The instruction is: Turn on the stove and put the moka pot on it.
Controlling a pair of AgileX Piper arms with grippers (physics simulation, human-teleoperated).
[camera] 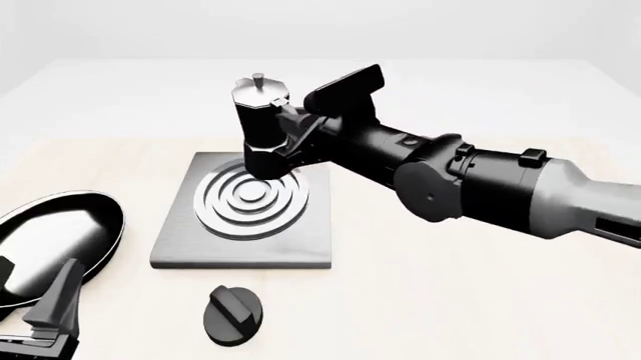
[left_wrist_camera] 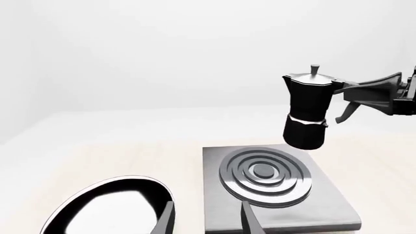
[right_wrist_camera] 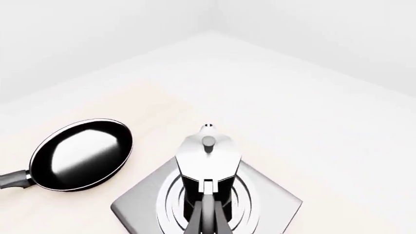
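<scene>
With our right end effector (camera: 299, 129) clamped on the moka pot (camera: 263, 127), hovering over the stove's (camera: 246, 212) 12 o'clock edge, we should lower it upright onto the rings' center.

Moka pot (right_wrist_camera: 208, 156) seen from above, its handle clamped between the right gripper's fingers (right_wrist_camera: 206, 214); stove (right_wrist_camera: 273, 200) rings beneath; frying pan (right_wrist_camera: 81, 153) at nine o'clock.
</scene>
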